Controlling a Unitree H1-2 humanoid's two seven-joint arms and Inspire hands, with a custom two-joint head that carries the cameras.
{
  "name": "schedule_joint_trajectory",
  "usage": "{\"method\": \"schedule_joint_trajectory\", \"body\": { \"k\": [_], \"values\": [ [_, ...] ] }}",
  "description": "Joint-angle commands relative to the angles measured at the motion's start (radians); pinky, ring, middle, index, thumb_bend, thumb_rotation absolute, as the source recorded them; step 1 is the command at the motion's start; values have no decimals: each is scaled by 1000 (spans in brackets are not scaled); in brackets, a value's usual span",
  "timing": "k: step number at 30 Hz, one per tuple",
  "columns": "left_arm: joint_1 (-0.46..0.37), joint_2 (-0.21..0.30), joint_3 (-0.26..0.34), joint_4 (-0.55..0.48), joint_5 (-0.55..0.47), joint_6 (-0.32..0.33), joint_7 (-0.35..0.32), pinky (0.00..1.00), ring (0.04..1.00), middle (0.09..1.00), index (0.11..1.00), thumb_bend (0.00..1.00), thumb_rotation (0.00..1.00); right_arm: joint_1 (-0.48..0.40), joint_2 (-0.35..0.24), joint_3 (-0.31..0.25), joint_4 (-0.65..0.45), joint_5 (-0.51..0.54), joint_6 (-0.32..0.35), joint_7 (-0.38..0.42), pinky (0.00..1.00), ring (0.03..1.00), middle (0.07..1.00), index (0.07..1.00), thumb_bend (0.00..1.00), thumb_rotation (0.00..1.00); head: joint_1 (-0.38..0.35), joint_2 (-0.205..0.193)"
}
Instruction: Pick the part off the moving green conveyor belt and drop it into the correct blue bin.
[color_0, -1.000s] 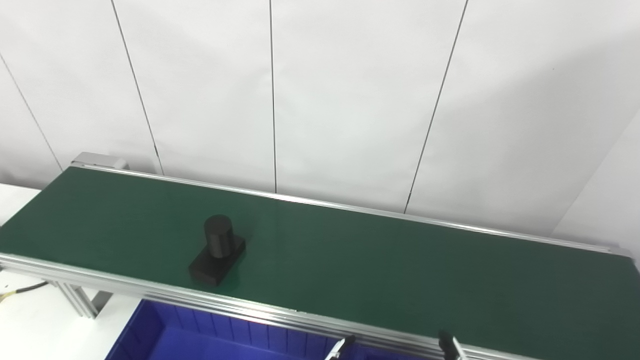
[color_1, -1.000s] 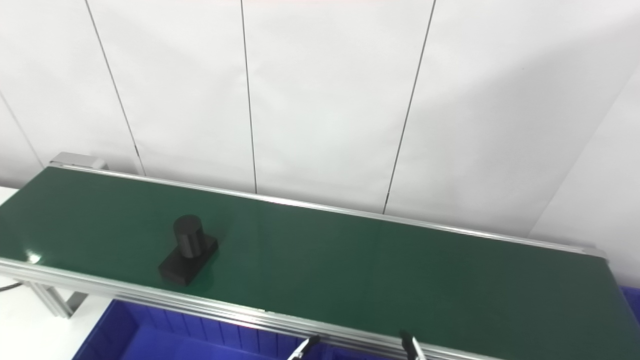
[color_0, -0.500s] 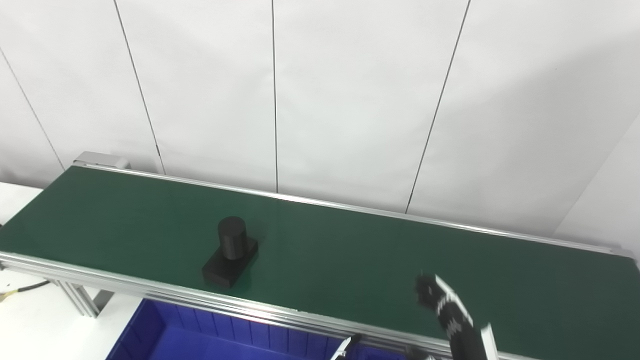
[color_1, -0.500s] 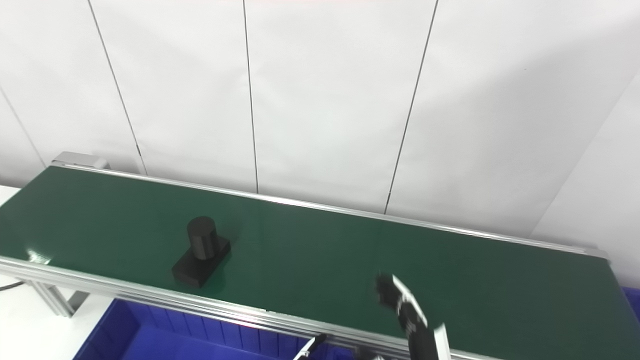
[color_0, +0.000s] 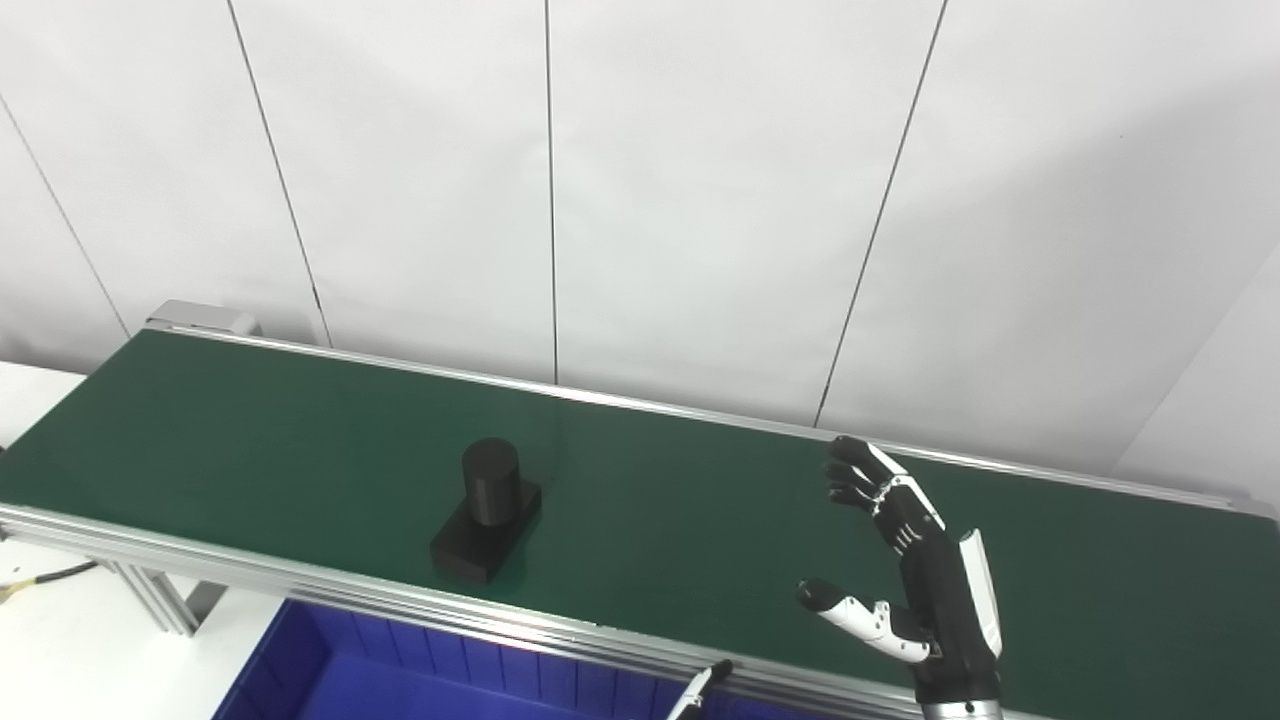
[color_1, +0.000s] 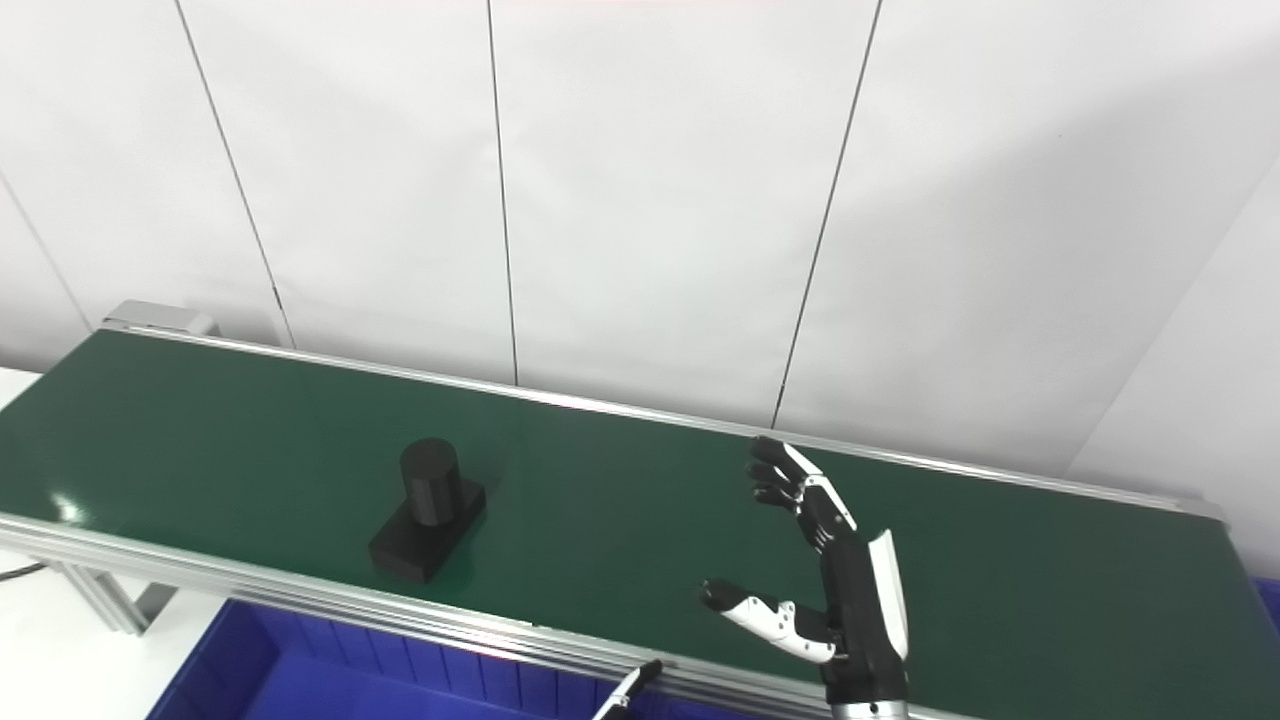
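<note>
Right hand (color_0: 925, 580) is up over the green belt (color_0: 250, 430), part open, holding nothing. The black part (color_0: 487, 510) sits on the belt, well off to the hand's left.

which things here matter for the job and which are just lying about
For the job:
part, standing on the belt
right hand, part open above the belt, apart from the part
blue bin below the belt's near rail

Just there:
cable at the far left
white wall
thin black-tipped bit at the bottom edge, unclear what it is
</note>
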Motion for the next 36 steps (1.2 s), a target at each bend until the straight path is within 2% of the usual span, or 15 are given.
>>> {"method": "schedule_joint_trajectory", "body": {
  "k": [1,12,16,21,29,32,36],
  "values": [
    [-18,-9,-5,-14,3,-35,21,948,1000,1000,968,812,878,-31,9,-17,-15,-1,-42,13,730,798,841,834,768,517,0,0],
    [-22,-9,-10,-11,-5,-35,17,959,1000,1000,970,813,893,-73,4,-36,47,-16,-41,30,735,803,841,831,758,481,-10,-7],
    [-24,-8,-10,-11,-5,-35,19,956,1000,1000,971,805,891,-110,-3,-37,110,-61,-43,20,719,803,844,829,777,518,-20,-4],
    [-20,-10,-12,-14,-5,-35,20,951,1000,1000,972,812,904,-168,-8,-34,217,-104,-42,-10,701,795,870,825,780,482,-18,-3],
    [-12,-10,-15,-21,-9,-35,17,945,1000,1000,972,813,894,-230,-10,-30,345,-115,-42,-42,689,772,854,824,812,314,-22,0],
    [-10,-10,-17,-25,-10,-35,14,945,1000,1000,970,814,890,-246,-6,-31,383,-127,-43,-49,690,768,854,842,841,209,-22,1],
    [-8,-10,-24,-32,-5,-35,19,940,1000,1000,970,809,887,-269,9,-37,436,-126,-42,-52,685,765,849,848,855,171,-23,3]
  ]
}}
